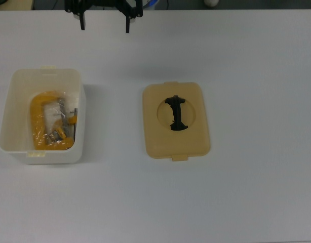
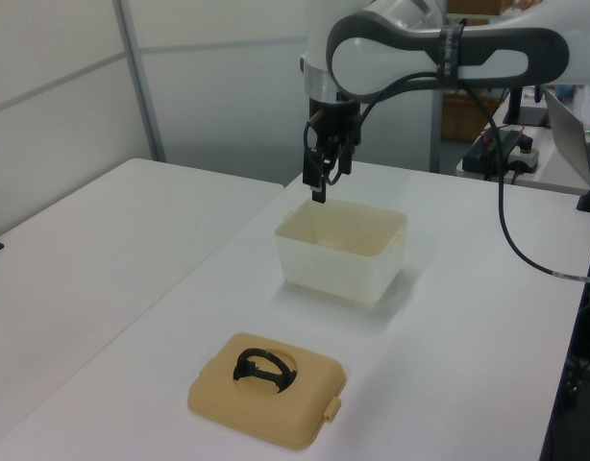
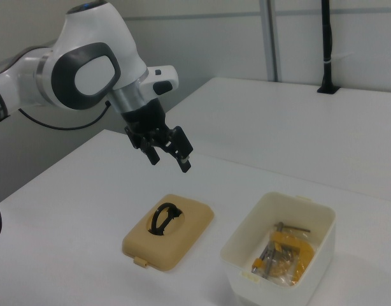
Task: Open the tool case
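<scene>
**Gripper raised, case uncovered**

The gripper (image 3: 170, 155) is held in the air with its fingers (image 1: 127, 24) spread apart and nothing between them. It is positioned well above the table (image 1: 246, 192), clear of all items. The tan lid (image 1: 176, 120) is laid flat on the table with its black handle (image 1: 176, 113) seated in the round recess. The white box (image 1: 42, 116) is set apart at the top view's left, uncovered; a yellow clamp (image 1: 48, 127) and small metal parts are seen inside.

Matt tan plastic lid (image 1: 176, 143); translucent box (image 1: 13, 131)
</scene>
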You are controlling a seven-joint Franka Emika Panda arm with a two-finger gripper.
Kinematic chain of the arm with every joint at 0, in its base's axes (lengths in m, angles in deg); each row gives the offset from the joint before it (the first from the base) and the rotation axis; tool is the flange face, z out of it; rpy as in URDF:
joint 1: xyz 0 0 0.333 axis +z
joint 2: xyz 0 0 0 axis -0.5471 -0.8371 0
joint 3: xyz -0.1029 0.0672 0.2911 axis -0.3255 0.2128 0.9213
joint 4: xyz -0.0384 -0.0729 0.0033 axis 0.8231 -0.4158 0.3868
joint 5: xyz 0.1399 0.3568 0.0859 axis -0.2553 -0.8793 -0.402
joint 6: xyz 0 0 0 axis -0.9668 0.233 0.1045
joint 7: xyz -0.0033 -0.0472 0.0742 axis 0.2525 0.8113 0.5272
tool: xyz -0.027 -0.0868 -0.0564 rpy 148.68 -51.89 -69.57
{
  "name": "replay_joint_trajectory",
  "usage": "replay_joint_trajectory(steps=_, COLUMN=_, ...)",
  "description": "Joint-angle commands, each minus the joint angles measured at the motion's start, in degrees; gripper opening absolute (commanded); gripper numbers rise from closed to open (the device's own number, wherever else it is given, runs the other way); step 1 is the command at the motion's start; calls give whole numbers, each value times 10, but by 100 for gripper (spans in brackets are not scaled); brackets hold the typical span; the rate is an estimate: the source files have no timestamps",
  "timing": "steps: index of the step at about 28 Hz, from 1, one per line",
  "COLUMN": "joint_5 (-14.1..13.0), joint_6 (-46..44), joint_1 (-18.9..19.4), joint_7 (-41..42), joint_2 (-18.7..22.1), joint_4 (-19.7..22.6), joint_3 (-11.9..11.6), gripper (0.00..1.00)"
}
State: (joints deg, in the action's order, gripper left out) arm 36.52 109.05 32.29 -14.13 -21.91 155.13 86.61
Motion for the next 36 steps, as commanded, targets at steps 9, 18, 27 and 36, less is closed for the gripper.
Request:
replay_joint_trajectory(steps=9, joint_5=-51, joint_6=-51, joint_1=-19, joint_7=19, joint_2=25, joint_4=8, joint_3=-12, gripper=100)
replay_joint_trajectory(steps=18, joint_5=-78, joint_6=-53, joint_1=-21, joint_7=8, joint_2=25, joint_4=11, joint_3=-9, gripper=100)
replay_joint_trajectory(steps=27, joint_5=-76, joint_6=-54, joint_1=-19, joint_7=9, joint_2=25, joint_4=12, joint_3=-9, gripper=100)
replay_joint_trajectory(steps=36, joint_5=-66, joint_6=-53, joint_1=-19, joint_7=17, joint_2=21, joint_4=11, joint_3=-8, gripper=100)
